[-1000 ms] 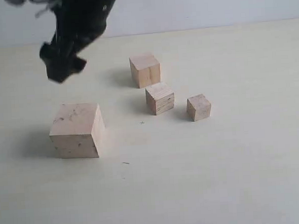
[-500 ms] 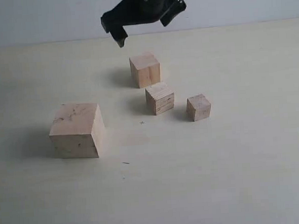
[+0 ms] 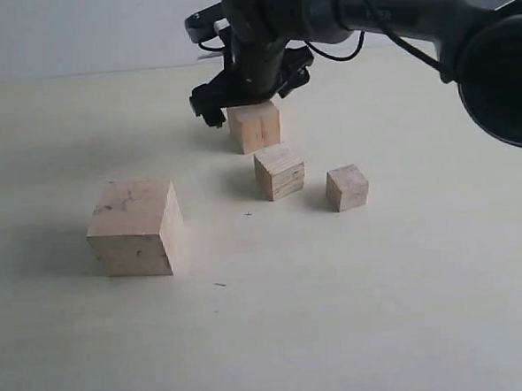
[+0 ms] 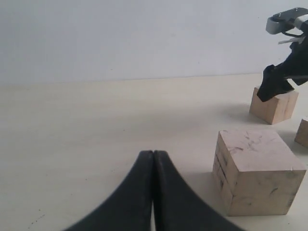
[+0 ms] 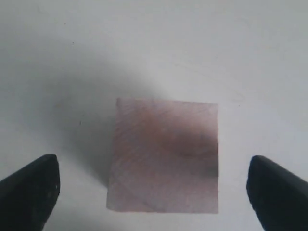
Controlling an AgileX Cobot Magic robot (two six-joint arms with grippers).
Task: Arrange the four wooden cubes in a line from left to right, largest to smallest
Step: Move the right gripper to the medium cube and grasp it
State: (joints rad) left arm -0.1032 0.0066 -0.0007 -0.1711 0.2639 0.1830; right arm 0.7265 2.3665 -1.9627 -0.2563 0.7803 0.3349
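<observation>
4 wooden cubes sit flat on the table [image 3: 402, 320], none touching: the largest cube [image 3: 134, 228], dark-flecked, front left, well apart, 1 upright edge turned toward the camera; the 2nd cube [image 3: 254, 129] farthest back; the 3rd cube [image 3: 279, 171] just before it; the smallest cube [image 3: 346, 188] near its right. bare table lies open in front and right. 2 grippers: the right gripper [image 3: 246, 97] spread wide, straddling the 2nd cube; the left gripper [image 4: 153, 192] pressed closed, empty, beside the largest.

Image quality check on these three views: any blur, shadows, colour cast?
Exterior view: soft shadow left of the largest cube, itself sharp; the arm link near the lens is blurred. Left wrist view: crisp, even light. Right wrist view: the far cube, seen from above, looks soft, shadowed, pinkish.
</observation>
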